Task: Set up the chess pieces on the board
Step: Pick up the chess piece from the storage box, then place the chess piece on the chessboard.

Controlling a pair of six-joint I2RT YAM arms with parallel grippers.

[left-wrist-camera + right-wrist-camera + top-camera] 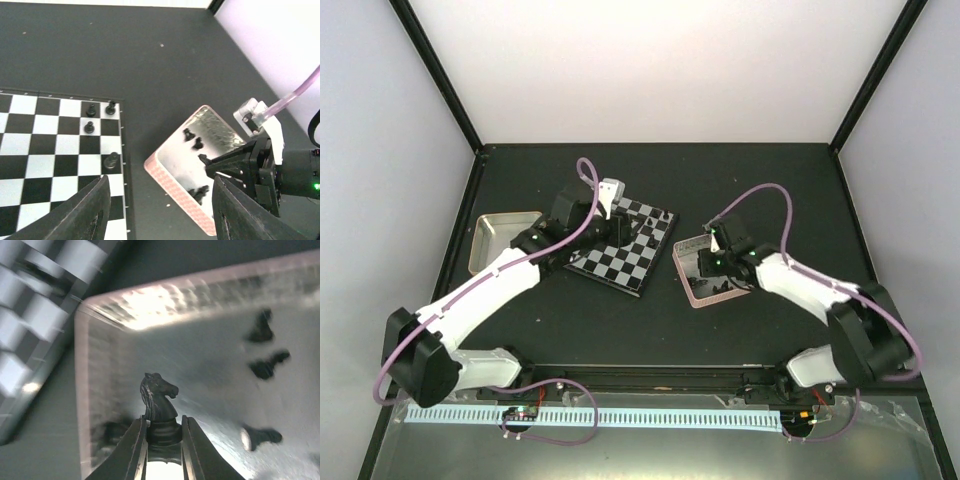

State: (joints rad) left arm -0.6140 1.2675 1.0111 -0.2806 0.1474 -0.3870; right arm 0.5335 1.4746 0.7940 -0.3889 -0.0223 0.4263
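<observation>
The board (638, 262) lies at the table's middle, with several black chess pieces (89, 127) near its right edge in the left wrist view. My left gripper (157, 210) is open and empty, over the board's right edge; it also shows in the top view (623, 228). My right gripper (162, 435) is shut on a black knight (159, 400), held upright over the pinkish-rimmed tin (150, 290). More black pieces (267, 365) lie in that tin. The right gripper also shows in the top view (708, 262).
The pinkish-rimmed tin (692, 292) stands just right of the board (50, 150). A gold-rimmed tin (485, 235) stands left of the board, beside my left arm. Dark frame posts rise at the table's far corners.
</observation>
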